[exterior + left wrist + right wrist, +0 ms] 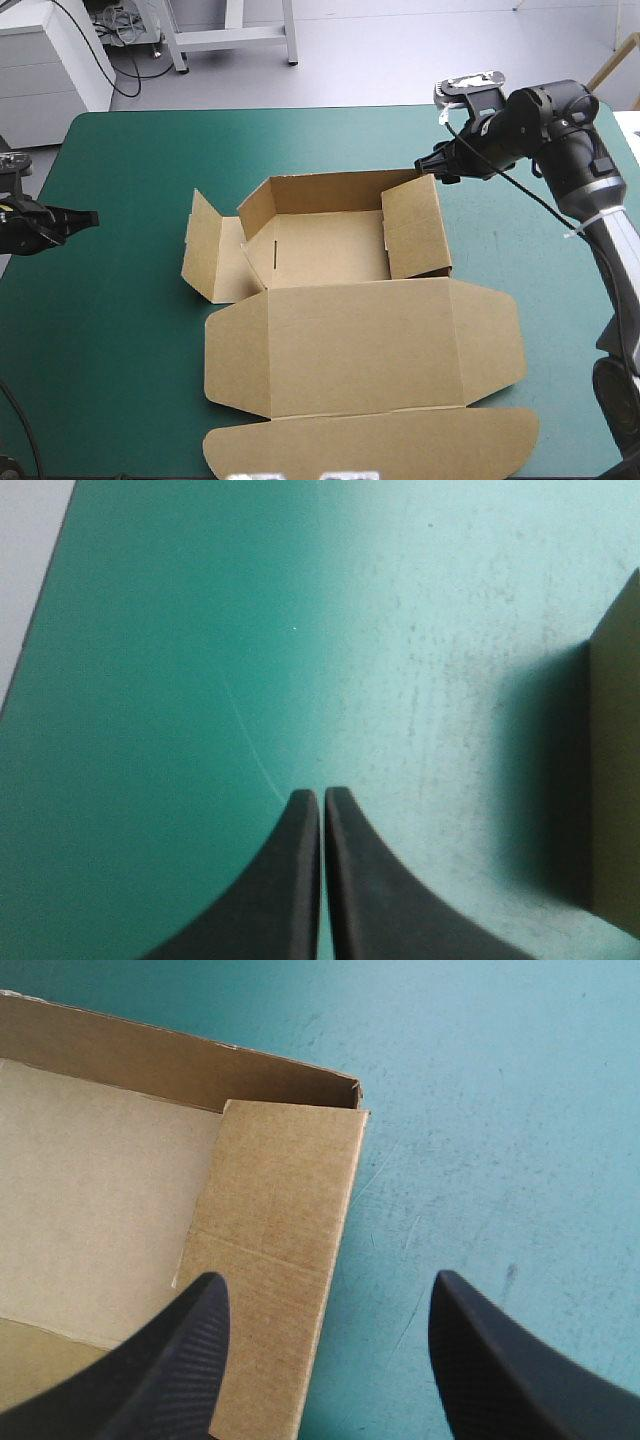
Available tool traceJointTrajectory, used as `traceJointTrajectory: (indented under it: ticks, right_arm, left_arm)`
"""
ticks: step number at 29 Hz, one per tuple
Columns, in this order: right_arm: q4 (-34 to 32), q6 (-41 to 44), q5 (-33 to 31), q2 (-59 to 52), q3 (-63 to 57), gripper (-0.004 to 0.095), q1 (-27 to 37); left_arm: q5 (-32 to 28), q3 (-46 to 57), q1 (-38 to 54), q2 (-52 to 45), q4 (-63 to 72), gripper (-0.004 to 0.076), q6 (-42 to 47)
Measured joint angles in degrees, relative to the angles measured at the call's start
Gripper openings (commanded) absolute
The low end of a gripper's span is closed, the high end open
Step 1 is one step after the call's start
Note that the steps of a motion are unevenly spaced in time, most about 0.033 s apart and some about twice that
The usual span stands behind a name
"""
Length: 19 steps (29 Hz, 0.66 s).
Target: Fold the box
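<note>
The brown box [340, 300] lies mid-table as an open tray, its far wall up, its right side flap [415, 225] folded inward and its left flap [205, 245] splayed outward. The lid [365, 345] lies flat toward the near edge. My right gripper [432, 166] hovers open at the tray's far right corner; in the right wrist view the gripper [325, 1295] straddles the edge of the box's right flap [280, 1220]. My left gripper [88, 217] is shut and empty over the table's left side, well clear of the box; its fingers [322, 805] meet, with a box edge [615, 770] ahead.
The teal-green cover [120, 330] is bare around the box on the left and far sides. The lid's rounded tuck flap [370, 445] reaches close to the table's near edge.
</note>
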State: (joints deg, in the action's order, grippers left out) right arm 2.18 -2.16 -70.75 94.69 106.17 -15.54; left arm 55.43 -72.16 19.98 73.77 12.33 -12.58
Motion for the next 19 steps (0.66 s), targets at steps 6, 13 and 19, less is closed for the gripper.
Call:
traceJointTrajectory:
  ticks: [6, 13, 19]
  right_arm:
    - [0.0, 0.6, 0.0, 4.0, -4.2, 0.0553, 0.0]
    - [2.4, 0.8, 0.4, 12.7, -5.6, 0.0553, 0.0]
    - [4.4, 0.8, 0.9, 16.4, -5.6, 0.0553, 0.0]
  left_arm:
    - [2.6, 0.0, 0.8, 0.6, 4.9, -0.0001, -2.5]
    - [3.6, 0.0, 0.9, 0.7, 5.8, -0.0001, -2.8]
    - [4.5, 0.0, 0.9, 0.7, 6.0, -0.0001, -3.0]
